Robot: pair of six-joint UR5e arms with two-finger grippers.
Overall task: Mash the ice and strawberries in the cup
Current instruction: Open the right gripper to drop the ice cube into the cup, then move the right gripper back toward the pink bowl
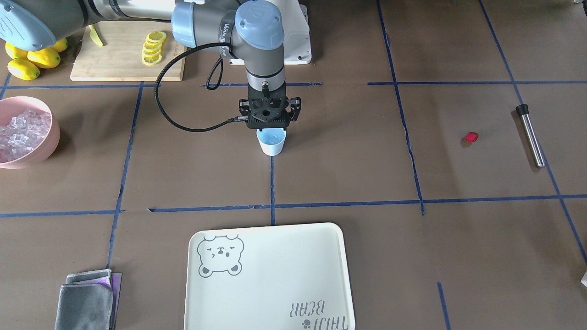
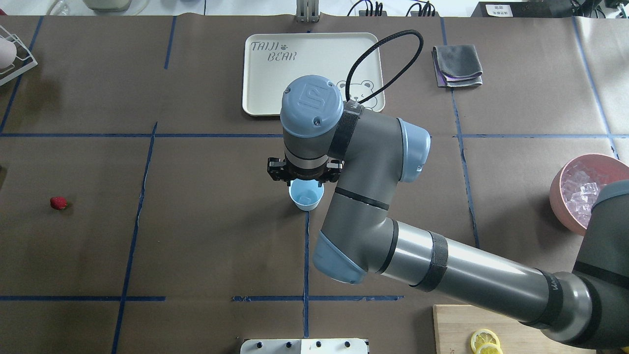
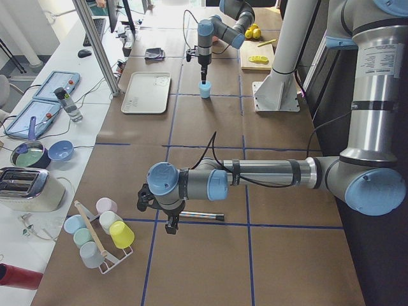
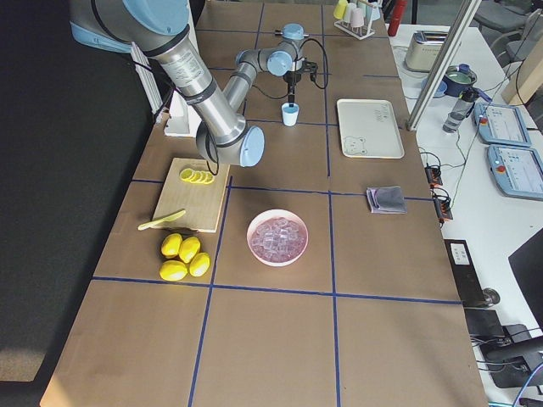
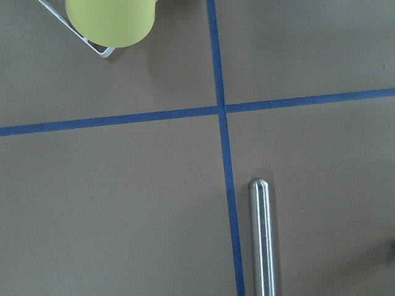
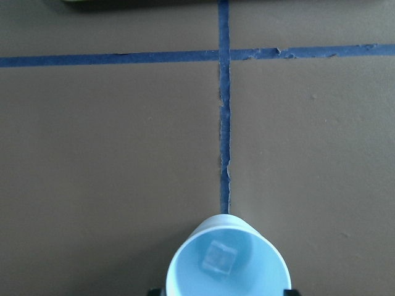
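The pale-blue cup (image 1: 272,142) stands at the table's centre and shows from above in the right wrist view (image 6: 227,259). One clear ice cube (image 6: 217,257) lies in its bottom. My right gripper (image 1: 270,126) hangs straight over the cup's mouth; its dark fingertips show apart on either side of the rim, holding nothing. More ice fills the pink bowl (image 1: 55,133). The red strawberry (image 1: 471,137) lies alone on the table near a steel muddler (image 1: 531,135). My left gripper (image 3: 171,226) hovers above that muddler (image 5: 262,237); I cannot tell whether it is open or shut.
A white bear tray (image 1: 270,279) lies beyond the cup. A cutting board (image 1: 119,64) with lemon slices, whole lemons (image 1: 32,59) and a grey cloth (image 1: 85,302) sit on my right side. A rack of cups (image 3: 102,233) stands by the left gripper.
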